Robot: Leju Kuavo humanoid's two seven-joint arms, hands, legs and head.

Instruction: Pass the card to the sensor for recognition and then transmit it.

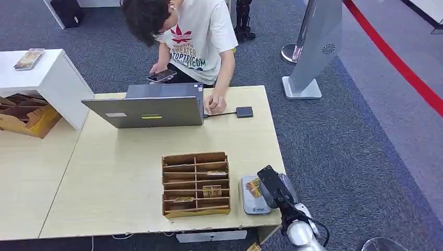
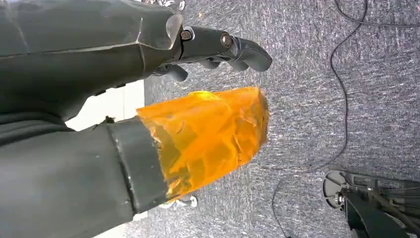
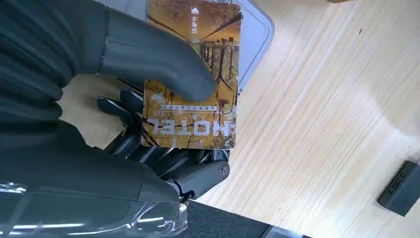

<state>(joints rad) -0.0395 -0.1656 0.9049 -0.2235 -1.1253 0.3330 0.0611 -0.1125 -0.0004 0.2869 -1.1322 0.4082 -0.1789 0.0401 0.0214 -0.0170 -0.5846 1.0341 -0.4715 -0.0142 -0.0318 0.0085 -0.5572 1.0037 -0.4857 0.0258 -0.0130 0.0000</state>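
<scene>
My right hand (image 1: 271,186) hangs over the grey card sensor (image 1: 251,204) near the table's front right edge. It pinches a golden hotel card (image 3: 198,94) between thumb and fingers, and the card (image 1: 254,186) lies just above the sensor's top (image 3: 257,29). My left hand (image 2: 218,49) hangs over grey carpet, holding nothing, fingers slightly curled and apart; an orange-taped thumb (image 2: 208,134) shows.
A wooden card rack (image 1: 196,184) with several slots holding cards stands left of the sensor. A person leans over an open laptop (image 1: 149,107) at the far edge, beside a small black box (image 1: 244,111) on a cable. A cardboard box (image 1: 23,112) sits far left.
</scene>
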